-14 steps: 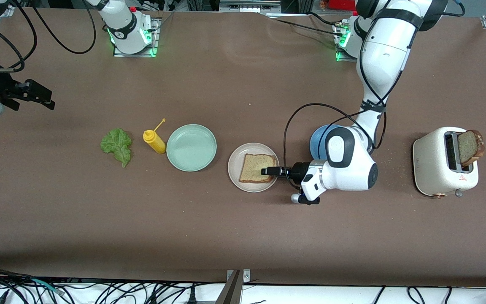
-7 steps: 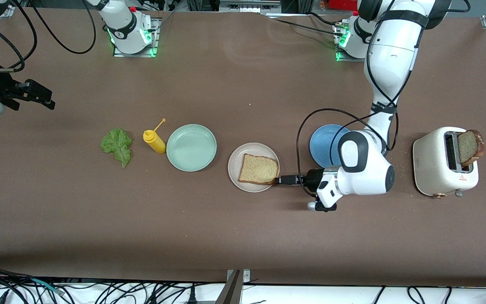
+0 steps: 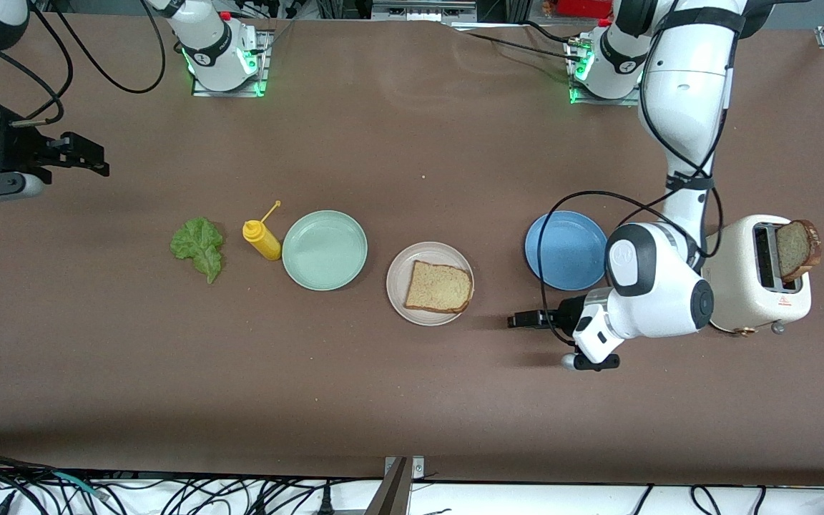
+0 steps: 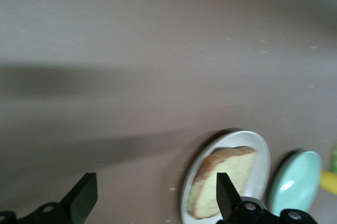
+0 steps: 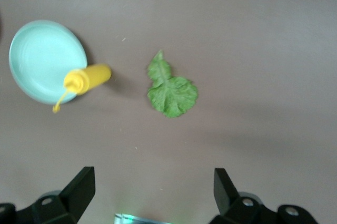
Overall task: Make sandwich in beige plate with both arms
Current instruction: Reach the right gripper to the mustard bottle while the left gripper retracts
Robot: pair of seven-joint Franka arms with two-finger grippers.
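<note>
Sandwich so far is one bread slice (image 3: 439,287) on the beige plate (image 3: 398,286) — with the left gripper (image 3: 519,320) wide and empty beside the plate, the right gripper (image 3: 86,154), also wide, should descend squarely over the lettuce (image 3: 199,247) — pinching its middle.

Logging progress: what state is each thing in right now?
Round beige plate: holds one slice.
Brown bread slice: flat on plate.
Green lettuce leaf: on table.
White toaster: second slice sticking up.
Left gripper: open, empty.
Right gripper: open, moving.
</note>
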